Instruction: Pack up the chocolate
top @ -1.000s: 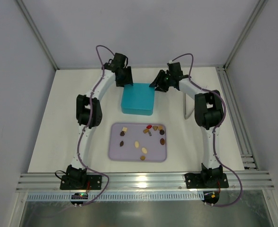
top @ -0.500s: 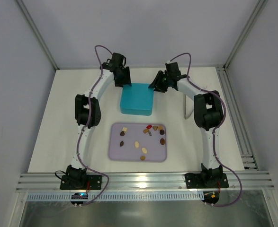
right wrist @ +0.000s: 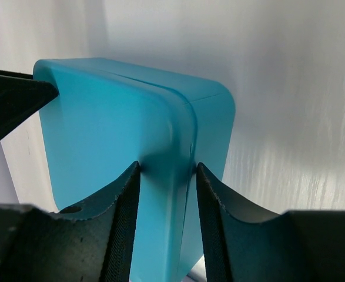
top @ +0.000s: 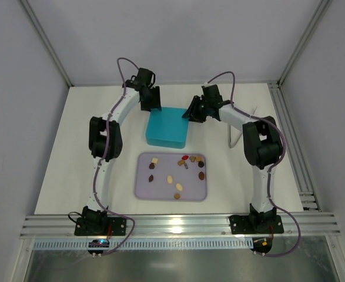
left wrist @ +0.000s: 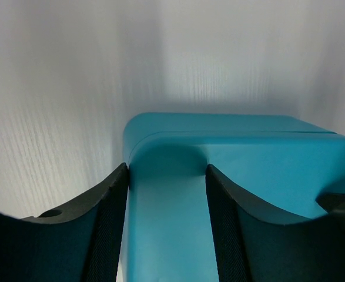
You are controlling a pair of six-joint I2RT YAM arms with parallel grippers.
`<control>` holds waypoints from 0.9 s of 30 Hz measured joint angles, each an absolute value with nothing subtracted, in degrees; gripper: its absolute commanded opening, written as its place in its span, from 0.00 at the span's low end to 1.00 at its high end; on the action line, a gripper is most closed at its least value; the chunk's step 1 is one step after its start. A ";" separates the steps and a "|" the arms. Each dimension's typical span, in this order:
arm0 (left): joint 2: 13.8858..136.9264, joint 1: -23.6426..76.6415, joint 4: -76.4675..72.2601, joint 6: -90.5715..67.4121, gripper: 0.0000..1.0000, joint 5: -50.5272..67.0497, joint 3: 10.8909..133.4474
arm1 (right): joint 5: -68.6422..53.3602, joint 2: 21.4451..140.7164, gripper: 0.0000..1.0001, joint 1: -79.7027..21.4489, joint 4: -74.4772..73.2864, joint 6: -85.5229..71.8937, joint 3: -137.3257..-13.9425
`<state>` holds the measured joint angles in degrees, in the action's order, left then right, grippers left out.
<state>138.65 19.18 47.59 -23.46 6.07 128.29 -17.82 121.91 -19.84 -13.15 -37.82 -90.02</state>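
Note:
The chocolates (top: 178,187) lie loose on a lavender tray (top: 143,191) in the middle of the table: several dark brown, tan and cream pieces and a red one (top: 185,157). Behind the tray stands a closed teal box (top: 167,128). My left gripper (top: 150,106) grips the box's far left corner; in the left wrist view its jaws (left wrist: 166,170) straddle the teal lid (left wrist: 248,176). My right gripper (top: 190,113) grips the far right corner; in the right wrist view it (right wrist: 167,167) pinches the teal lid edge (right wrist: 101,117).
A thin white wire frame (top: 233,138) stands by the right arm. Aluminium rails run along the table's right edge (top: 290,141) and front edge (top: 178,223). Grey walls close in the back and sides.
The teal box has shifted a little left and toward the tray, turning slightly. Both grippers moved with it, staying at its far corners.

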 measured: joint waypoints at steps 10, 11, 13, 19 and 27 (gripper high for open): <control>135.70 20.47 48.66 -20.40 0.75 6.76 124.62 | -17.87 116.60 0.48 -21.71 -15.73 -36.12 -84.44; 135.70 20.58 49.32 -20.51 0.77 7.42 124.64 | -18.20 116.71 0.49 -21.65 -15.97 -35.90 -84.55; 135.70 20.93 50.37 -20.43 0.80 7.64 124.92 | -18.70 117.14 0.50 -21.50 -17.19 -35.57 -85.32; 135.70 20.97 52.69 -20.53 0.82 8.69 125.43 | -18.11 118.85 0.52 -21.19 -21.50 -33.21 -89.52; 134.43 19.62 53.19 -20.62 0.86 9.98 123.33 | -16.67 120.36 0.58 -20.71 -23.03 -31.53 -92.40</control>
<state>134.43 19.62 53.19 -20.62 9.98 123.33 -16.67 120.36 -20.71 -23.03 -31.53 -92.40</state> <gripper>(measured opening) 0.856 0.581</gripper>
